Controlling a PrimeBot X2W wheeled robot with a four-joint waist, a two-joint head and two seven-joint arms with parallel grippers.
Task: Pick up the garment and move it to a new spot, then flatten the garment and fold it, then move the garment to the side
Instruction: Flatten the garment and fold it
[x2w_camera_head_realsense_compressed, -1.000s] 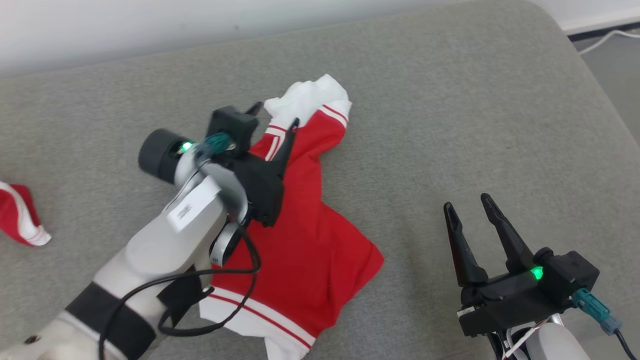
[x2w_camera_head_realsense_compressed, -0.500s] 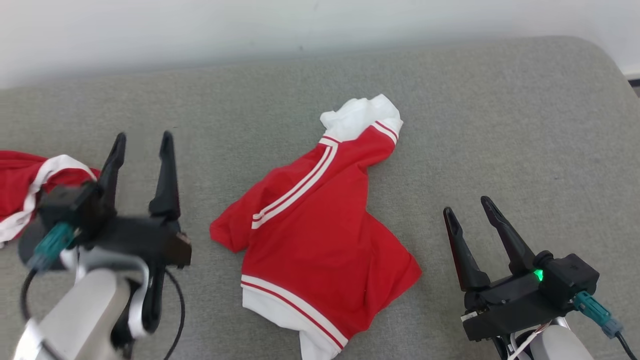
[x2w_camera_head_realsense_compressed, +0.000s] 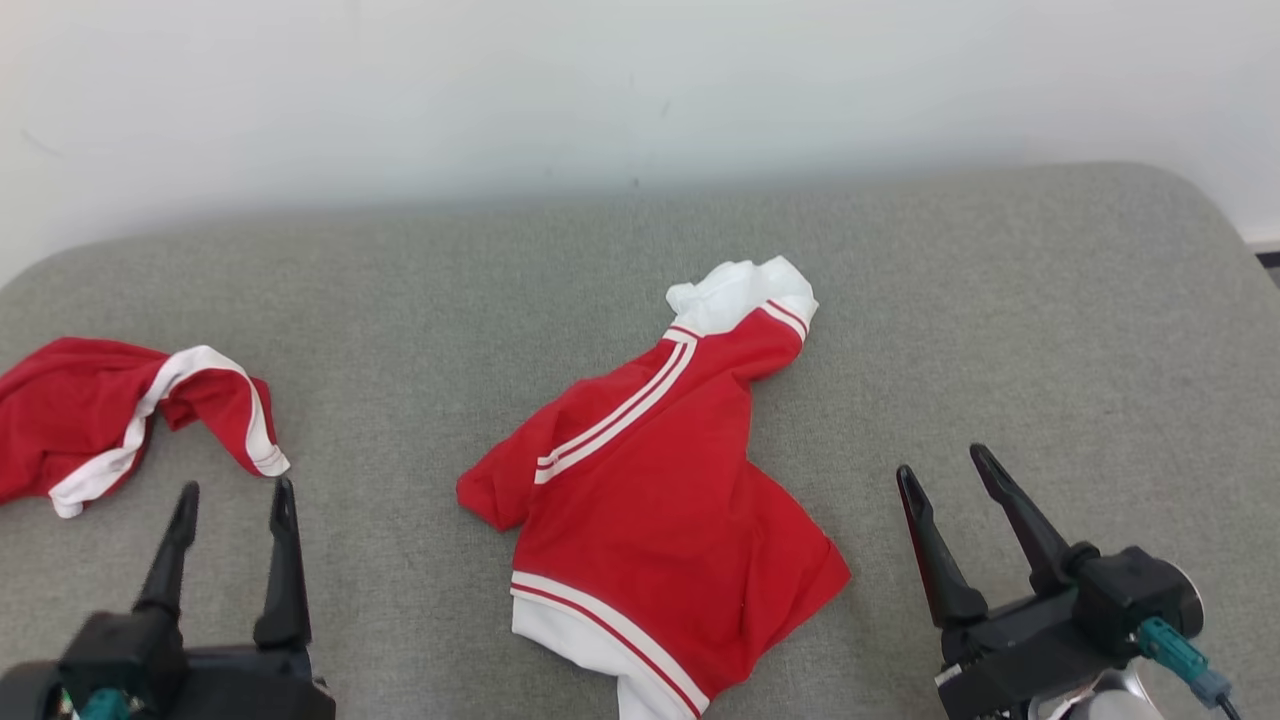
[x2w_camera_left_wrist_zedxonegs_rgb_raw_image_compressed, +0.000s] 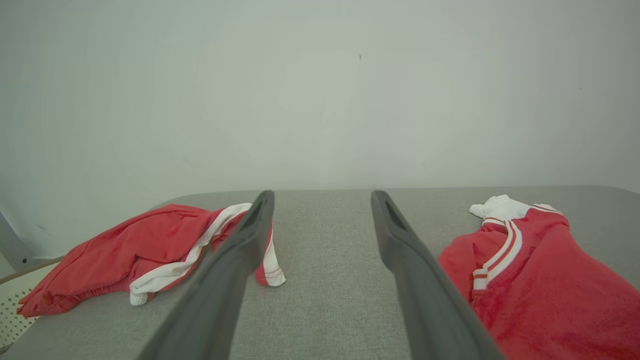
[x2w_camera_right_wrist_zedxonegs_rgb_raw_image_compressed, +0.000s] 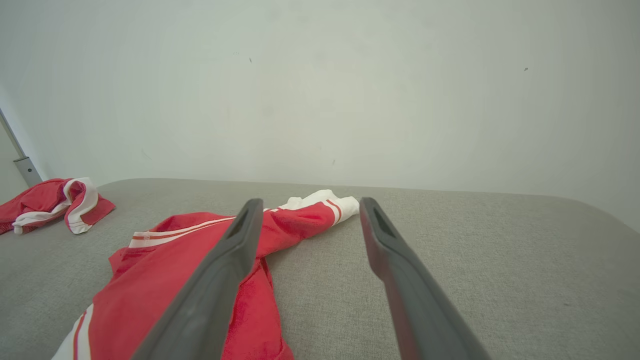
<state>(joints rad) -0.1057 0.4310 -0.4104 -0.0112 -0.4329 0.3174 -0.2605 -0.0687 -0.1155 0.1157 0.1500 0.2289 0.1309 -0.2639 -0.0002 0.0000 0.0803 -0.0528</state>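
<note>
The left end effector (x2w_camera_head_realsense_compressed: 236, 488), over the red garment (x2w_camera_head_realsense_compressed: 650, 500) a second ago, now sits drawn back at the grey pad's (x2w_camera_head_realsense_compressed: 420, 300) near edge, clear of it; the head view looks higher.

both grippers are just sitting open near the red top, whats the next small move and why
Probably ease the right gripper toward the nearest corner of the red garment and pinch it to start flattening. The garment lies rumpled on the grey cushion, one sleeve bunched. The right and the left gripper stand open and empty.
</note>
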